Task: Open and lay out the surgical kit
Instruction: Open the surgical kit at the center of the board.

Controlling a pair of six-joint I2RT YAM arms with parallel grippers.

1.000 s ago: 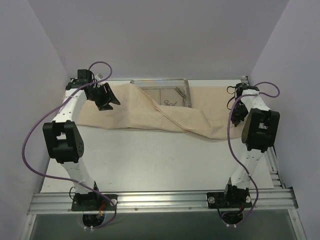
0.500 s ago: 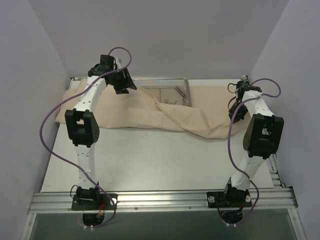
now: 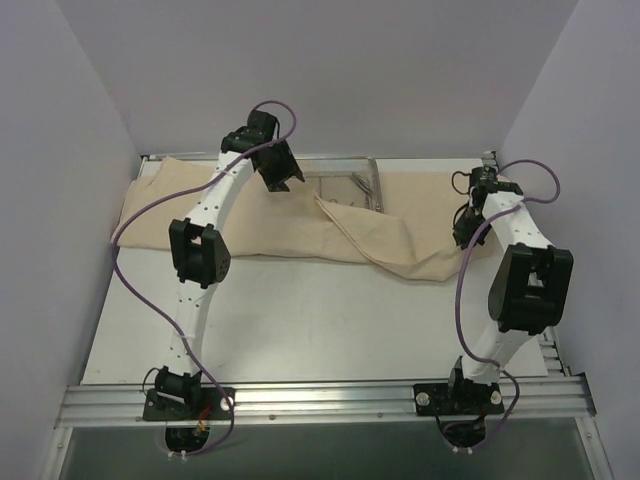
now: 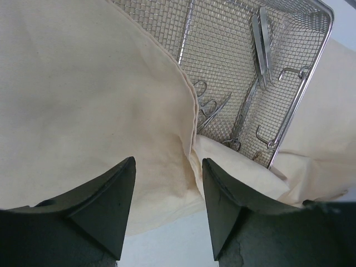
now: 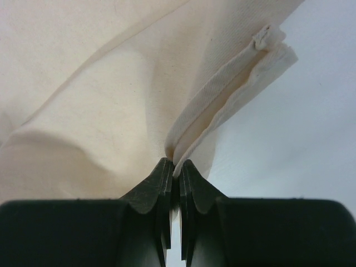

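The beige cloth wrap [image 3: 240, 215] lies spread across the back of the table, with a folded ridge running toward the right. The wire-mesh tray [image 3: 375, 180] sits on it, its left and near parts covered by cloth. Thin metal instruments [image 4: 214, 108] with ring handles lie in the tray [image 4: 303, 83]. My left gripper [image 3: 285, 178] is open and empty, hovering over the cloth [image 4: 83, 83] at the tray's left edge; it also shows in the left wrist view [image 4: 168, 164]. My right gripper [image 3: 466, 228] is shut on the cloth's hemmed edge [image 5: 222, 94] at the right.
The white table [image 3: 300, 320] stretches in front of the cloth. Grey walls enclose the left, back and right. A metal rail [image 3: 320, 400] carries both arm bases at the near edge. Purple cables loop from both arms.
My left arm has swung right from the cloth's left part to the tray's left edge. The cloth's left flap now is less hidden by the arm. The right arm has shifted slightly.
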